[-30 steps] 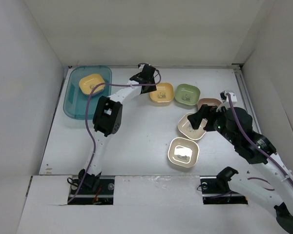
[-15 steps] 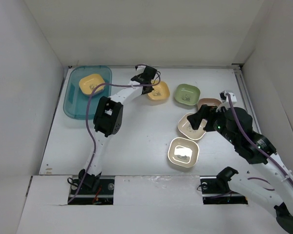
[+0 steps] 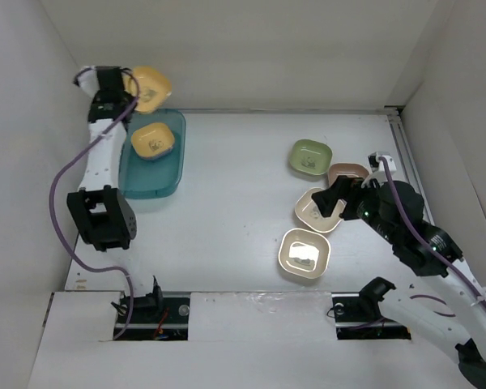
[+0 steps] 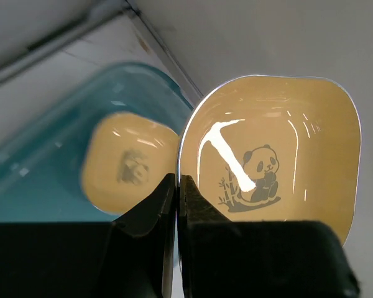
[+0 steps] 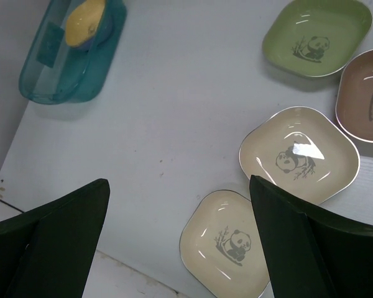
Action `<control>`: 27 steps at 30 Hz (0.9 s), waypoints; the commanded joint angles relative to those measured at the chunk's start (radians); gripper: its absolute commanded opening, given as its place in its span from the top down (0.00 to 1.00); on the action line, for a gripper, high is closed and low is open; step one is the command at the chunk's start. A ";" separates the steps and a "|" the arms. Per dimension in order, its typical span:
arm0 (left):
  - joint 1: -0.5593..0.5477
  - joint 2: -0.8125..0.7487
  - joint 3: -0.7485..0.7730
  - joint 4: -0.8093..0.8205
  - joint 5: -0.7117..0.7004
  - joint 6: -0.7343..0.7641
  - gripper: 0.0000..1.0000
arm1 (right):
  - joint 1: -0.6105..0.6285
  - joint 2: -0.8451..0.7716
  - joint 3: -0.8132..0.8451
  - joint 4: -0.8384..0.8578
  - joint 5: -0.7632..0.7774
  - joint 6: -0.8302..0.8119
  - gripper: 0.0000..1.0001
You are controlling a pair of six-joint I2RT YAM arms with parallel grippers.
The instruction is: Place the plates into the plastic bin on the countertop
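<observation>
Top external view: my left arm reaches to the far-left corner of the worktop [image 3: 235, 186], hard by the left wall and the back wall. There my left jaws are clamped on the rim of a yellow plate [image 3: 151, 85], held tilted above the far end of the plastic bin [image 3: 154, 174]. The bin lies lengthwise along the left edge, its far end in that corner. A second yellow plate [image 3: 152, 139] already lies flat in its far half.

In the left wrist view my two fingers [image 4: 165, 198] meet on the near rim of the held plate [image 4: 273, 155], its panda print facing the camera. The bin [image 4: 43, 155] and the plate inside it [image 4: 127, 164] show below and to the left.

A broad stretch of white worktop separates the bin from the right-hand group. By the right edge sit a green plate [image 3: 311, 156], a brown plate [image 3: 347, 173] and two beige plates [image 3: 316, 209] [image 3: 304, 254], the brown and the farther beige overlapping. My right jaws hang spread wide above that farther beige plate, gripping nothing. In the right wrist view the nearer beige plate [image 5: 230, 239] shows between my fingers, well below them.
</observation>
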 commanded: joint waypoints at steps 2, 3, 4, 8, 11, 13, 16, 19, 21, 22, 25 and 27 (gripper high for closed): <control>0.173 0.068 -0.019 0.014 0.155 0.067 1.00 | 0.011 -0.036 0.012 0.014 -0.019 -0.015 0.00; 0.204 0.086 -0.019 0.024 0.238 0.079 1.00 | 0.011 -0.036 0.012 0.014 -0.032 -0.015 0.00; 0.256 0.118 -0.019 0.049 0.315 0.097 1.00 | 0.011 -0.036 0.012 0.014 -0.041 -0.024 0.00; 0.269 0.152 0.004 0.077 0.360 0.206 1.00 | 0.011 -0.018 0.012 0.023 -0.051 -0.037 0.00; 0.269 0.152 -0.010 0.090 0.372 0.237 1.00 | 0.011 -0.004 0.012 0.046 -0.069 -0.046 0.00; 0.269 0.172 0.020 0.060 0.357 0.265 1.00 | 0.011 0.007 0.012 0.057 -0.086 -0.046 0.00; 0.269 0.220 0.058 0.029 0.357 0.283 1.00 | 0.011 0.007 0.001 0.075 -0.107 -0.046 0.00; 0.269 0.244 0.058 0.029 0.404 0.254 0.97 | 0.011 0.007 -0.008 0.084 -0.108 -0.046 0.00; 0.269 0.272 0.067 0.038 0.414 0.243 0.85 | 0.011 0.007 -0.017 0.084 -0.108 -0.037 0.00; 0.269 0.272 0.067 0.038 0.414 0.243 0.76 | 0.011 -0.002 -0.017 0.084 -0.108 -0.037 0.00; 0.258 0.272 0.078 0.023 0.389 0.211 0.27 | 0.011 -0.011 -0.017 0.075 -0.108 -0.037 0.00; 0.249 0.246 0.078 0.005 0.340 0.199 0.15 | 0.011 -0.011 -0.017 0.066 -0.097 -0.037 0.00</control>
